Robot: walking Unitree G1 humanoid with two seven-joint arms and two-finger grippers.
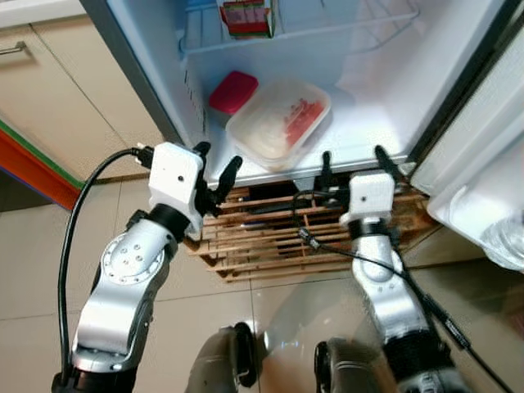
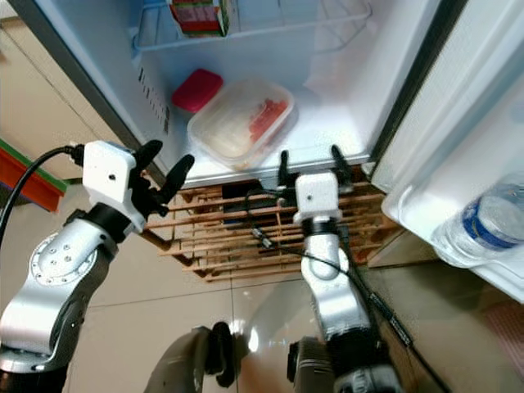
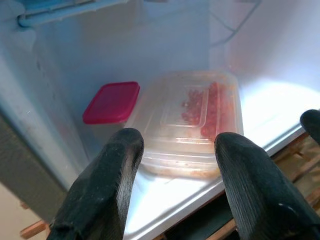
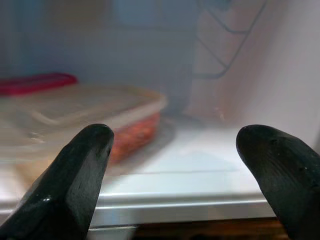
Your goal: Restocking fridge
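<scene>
From where I stand the fridge is open and the robot is bent toward its bottom shelf [image 1: 368, 123], both arms raised just short of the shelf's front edge. The clear lidded container [image 1: 278, 119] with something red inside sits on that shelf close to the front edge and toward its left half, set askew so that its long axis runs diagonally from the front-left toward the back-right. Touching or just behind its left side is a smaller box with a red lid [image 1: 232, 90], tucked near the shelf's left wall. The left end effector [image 1: 214, 173] has its two black fingers spread with nothing between them, and it hangs just outside the front edge near the left corner; through its wrist camera the container lies straight ahead, framed between the fingers. The right end effector [image 1: 354, 168] is also spread and empty, level with the front edge but further right, so the container lies ahead and off to its left, with bare shelf directly in front of it. I judge the left arm the nearer and better lined up. A carton [image 1: 246, 16] stands on the wire rack [image 1: 344, 29] above, and a water bottle [image 2: 483, 225] rests in the door bin at the right.
</scene>
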